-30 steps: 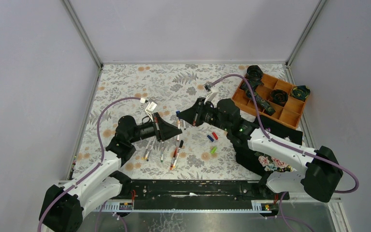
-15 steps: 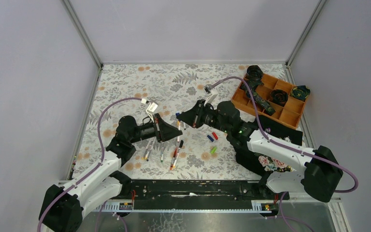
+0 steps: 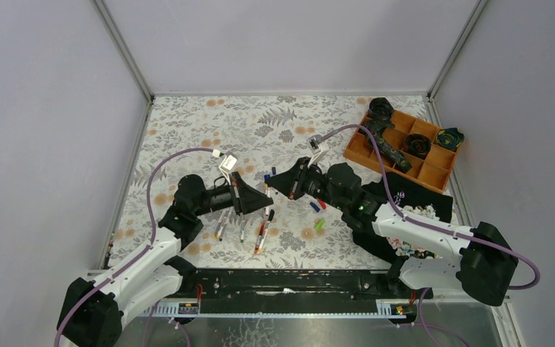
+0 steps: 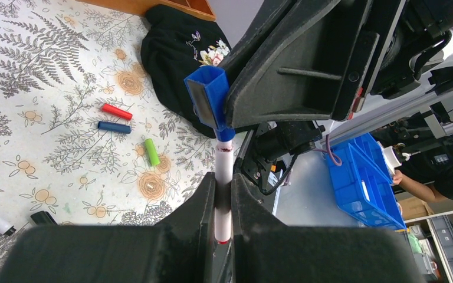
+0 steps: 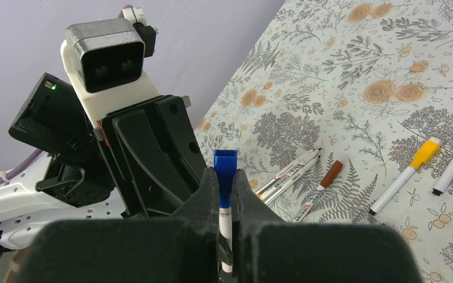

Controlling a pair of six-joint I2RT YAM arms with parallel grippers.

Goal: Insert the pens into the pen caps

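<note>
Pen (image 4: 223,177) clamped at white barrel by closed left jaws, blue cap (image 5: 225,160) pinched by closed right jaws, left of loose red cap (image 3: 321,203), apparently aligned for pressing together.

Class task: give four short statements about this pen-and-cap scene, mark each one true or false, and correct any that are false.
1. The left gripper is open and empty. False: it is shut on a pen, clamping its white barrel.
2. That pen carries a blue cap on its end. True.
3. A red cap, a dark blue cap and a green cap lie loose on the table. True.
4. The wooden tray sits at the table's far left. False: it is at the far right.
</note>
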